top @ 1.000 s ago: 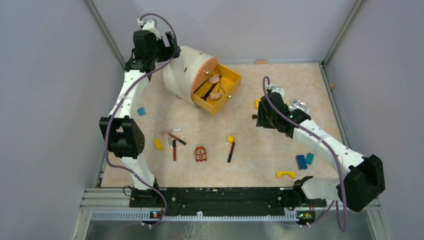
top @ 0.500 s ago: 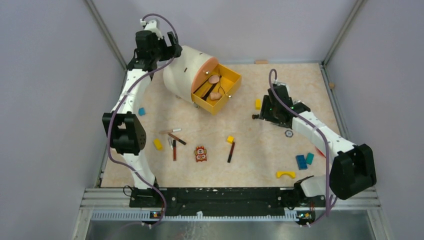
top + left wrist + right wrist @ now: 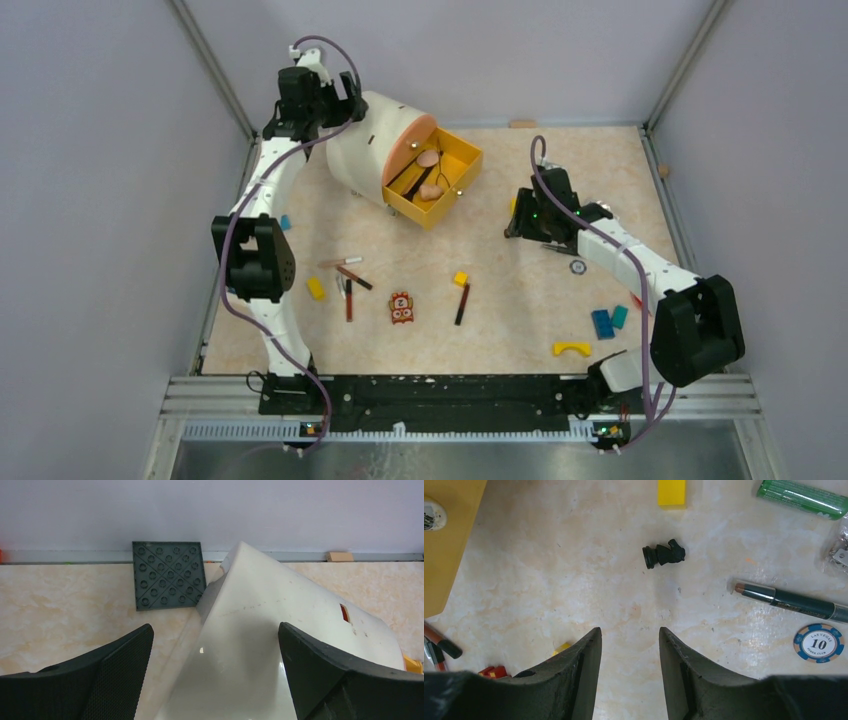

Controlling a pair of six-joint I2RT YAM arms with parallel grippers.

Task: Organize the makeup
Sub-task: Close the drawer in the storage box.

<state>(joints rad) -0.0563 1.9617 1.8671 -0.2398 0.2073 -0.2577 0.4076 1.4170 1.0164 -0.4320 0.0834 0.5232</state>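
Observation:
Loose makeup sticks [image 3: 346, 272] lie on the table's left middle, and a brown stick [image 3: 462, 303] lies near the centre. A dark pencil [image 3: 791, 601] lies to the right of my right gripper [image 3: 630, 635], which hovers open and empty over bare table [image 3: 522, 222]. The yellow drawer [image 3: 462, 168] of the white rounded organizer [image 3: 360, 140] stands pulled out with peach puffs [image 3: 430, 175] and dark sticks inside. My left gripper [image 3: 215, 645] is wide open over the organizer's white shell [image 3: 270, 630], at the back left [image 3: 335, 100].
A small black part [image 3: 664, 555], yellow block [image 3: 672, 492], green tube [image 3: 802, 498] and poker chip [image 3: 819, 643] lie ahead of my right gripper. A toy figure [image 3: 401, 307], yellow blocks [image 3: 316, 288], blue blocks [image 3: 604, 322] and a yellow arch [image 3: 571, 348] are scattered. A grey baseplate [image 3: 168, 574] lies behind the organizer.
My right arm has swung left and back, uncovering the poker chip. The left gripper has edged down above the organizer. No object has moved.

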